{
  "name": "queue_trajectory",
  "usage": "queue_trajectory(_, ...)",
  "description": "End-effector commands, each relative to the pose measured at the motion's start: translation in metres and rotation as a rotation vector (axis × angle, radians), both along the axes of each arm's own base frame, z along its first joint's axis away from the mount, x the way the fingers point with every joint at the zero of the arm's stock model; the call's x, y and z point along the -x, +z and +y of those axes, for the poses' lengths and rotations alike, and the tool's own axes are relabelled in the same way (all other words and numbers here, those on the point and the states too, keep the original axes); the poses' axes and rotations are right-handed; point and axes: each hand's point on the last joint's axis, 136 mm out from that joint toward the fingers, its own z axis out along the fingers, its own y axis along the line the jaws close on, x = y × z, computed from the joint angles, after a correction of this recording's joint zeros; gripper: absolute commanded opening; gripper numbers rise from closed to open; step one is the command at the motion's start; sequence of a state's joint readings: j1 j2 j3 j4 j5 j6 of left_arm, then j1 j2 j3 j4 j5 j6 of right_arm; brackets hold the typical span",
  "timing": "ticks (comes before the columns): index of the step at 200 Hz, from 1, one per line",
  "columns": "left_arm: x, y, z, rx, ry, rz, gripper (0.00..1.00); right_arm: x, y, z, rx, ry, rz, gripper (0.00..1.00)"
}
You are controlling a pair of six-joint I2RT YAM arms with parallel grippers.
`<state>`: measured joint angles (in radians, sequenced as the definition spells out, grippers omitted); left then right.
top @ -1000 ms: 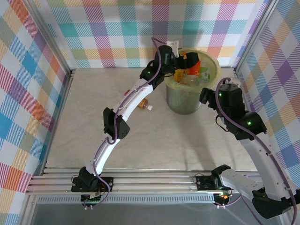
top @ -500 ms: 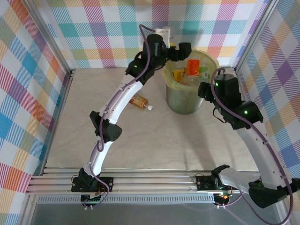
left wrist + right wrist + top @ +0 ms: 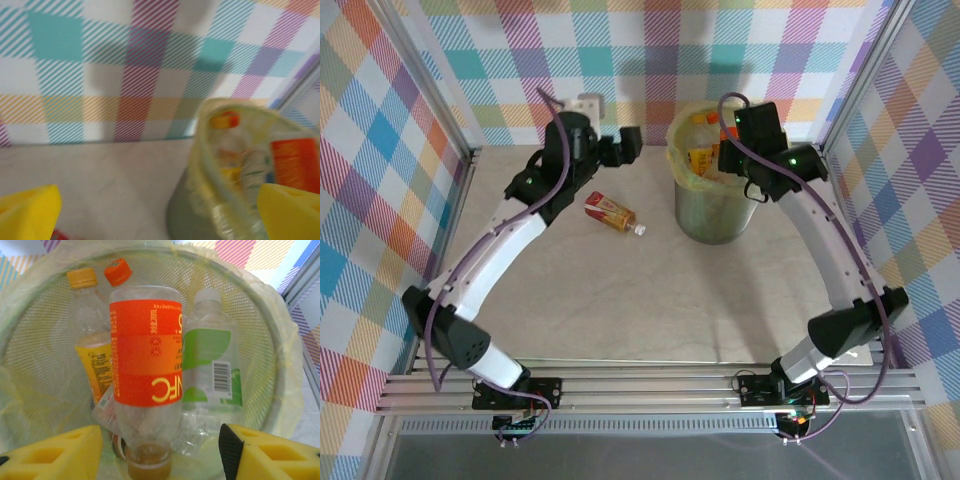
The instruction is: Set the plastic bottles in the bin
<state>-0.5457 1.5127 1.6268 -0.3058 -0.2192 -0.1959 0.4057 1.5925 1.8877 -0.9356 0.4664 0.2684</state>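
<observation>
Entry: bottle clearing, judged nearly complete. The bin (image 3: 710, 215) is standing at the back of the tabletop (image 3: 650, 300), right of centre, and is holding several bottles. Among them an orange-labelled bottle (image 3: 146, 352) is standing neck down, with a green-labelled bottle (image 3: 207, 360) just beside it and a yellow-labelled bottle (image 3: 92, 357) on its other side. One loose bottle (image 3: 608, 211) with a red label is lying on its side on the tabletop, left of the bin and apart from it, waiting to be binned. The left end effector (image 3: 625, 143) is hovering beyond the loose bottle, fingers spread wide and carrying nothing. The right end effector (image 3: 160, 454) is hanging over the bin's mouth, fingers partly apart on either side of the orange-labelled bottle's lower end, gripping nothing as far as can be seen. The top bottles are hiding the bin's lower layer, making any count uncertain. The left wrist view is coming out blurred, and the arms are covering strips of tabletop.
</observation>
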Motion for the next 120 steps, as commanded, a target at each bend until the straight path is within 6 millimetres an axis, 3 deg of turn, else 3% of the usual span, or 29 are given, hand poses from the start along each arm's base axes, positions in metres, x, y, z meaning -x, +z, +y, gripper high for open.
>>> queue_trajectory(1, 0.011, 0.000, 0.033, 0.048, 0.088, -0.050, 1.00, -0.012, -0.006, -0.001, 0.029, 0.014, 0.034, 0.60)
queue_trajectory(21, 0.020, -0.035, 0.049, 0.038, 0.125, 0.012, 1.00, -0.028, -0.014, -0.003, 0.043, 0.003, 0.054, 0.55)
queue_trajectory(58, 0.032, -0.078, 0.063, 0.032, 0.144, 0.090, 1.00, -0.055, -0.024, -0.016, 0.061, -0.032, 0.085, 0.48)
queue_trajectory(120, 0.042, -0.112, 0.086, 0.023, 0.215, 0.151, 1.00, -0.091, -0.035, -0.026, 0.114, -0.022, 0.087, 0.44)
